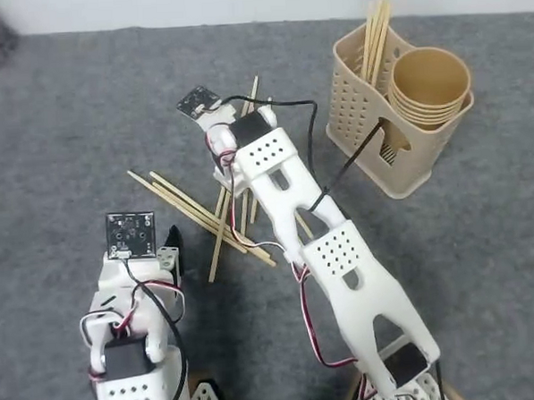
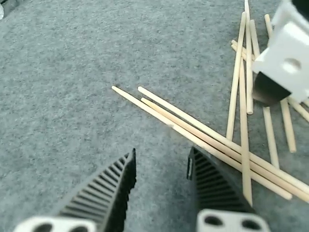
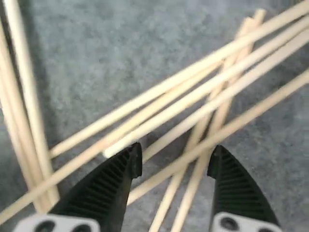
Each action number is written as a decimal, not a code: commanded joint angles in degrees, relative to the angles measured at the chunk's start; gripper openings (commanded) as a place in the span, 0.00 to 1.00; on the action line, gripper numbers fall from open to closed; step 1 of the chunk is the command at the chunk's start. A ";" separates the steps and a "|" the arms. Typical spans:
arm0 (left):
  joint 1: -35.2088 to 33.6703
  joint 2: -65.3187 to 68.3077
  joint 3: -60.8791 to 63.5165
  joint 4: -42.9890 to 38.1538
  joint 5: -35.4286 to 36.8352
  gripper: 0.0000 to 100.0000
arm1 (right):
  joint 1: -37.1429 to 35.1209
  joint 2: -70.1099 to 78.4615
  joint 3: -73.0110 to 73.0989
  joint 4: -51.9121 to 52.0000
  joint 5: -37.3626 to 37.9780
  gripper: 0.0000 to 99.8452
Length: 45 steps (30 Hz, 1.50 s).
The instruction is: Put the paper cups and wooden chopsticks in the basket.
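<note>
Several wooden chopsticks (image 1: 191, 208) lie crossed on the grey carpet in the middle. A beige basket (image 1: 363, 150) stands at the back right, holding stacked paper cups (image 1: 431, 84) and a few upright chopsticks (image 1: 375, 33). My right gripper (image 3: 176, 157) is open, low over the crossed chopsticks (image 3: 207, 89), with a couple of sticks running between its fingers. My left gripper (image 2: 161, 162) is open with nothing in it, a short way back from the near ends of three parallel chopsticks (image 2: 193, 129). In the high view its black finger (image 1: 173, 245) sits left of the pile.
The right arm's white body (image 1: 342, 259) stretches from the front edge over the pile and hides part of it. Its wrist (image 2: 285, 53) hangs over the sticks in the left wrist view. Bare carpet lies to the left and far right.
</note>
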 commanded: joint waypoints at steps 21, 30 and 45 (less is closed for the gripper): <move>0.44 -1.05 -0.13 0.26 0.00 0.17 | 7.60 -2.86 -0.53 6.64 5.27 0.01; 0.44 -1.05 -0.13 0.18 0.00 0.17 | 7.25 -10.24 6.33 6.64 5.45 0.01; 0.44 -1.05 -0.13 0.26 0.00 0.17 | 6.99 -37.23 23.82 6.46 5.45 0.01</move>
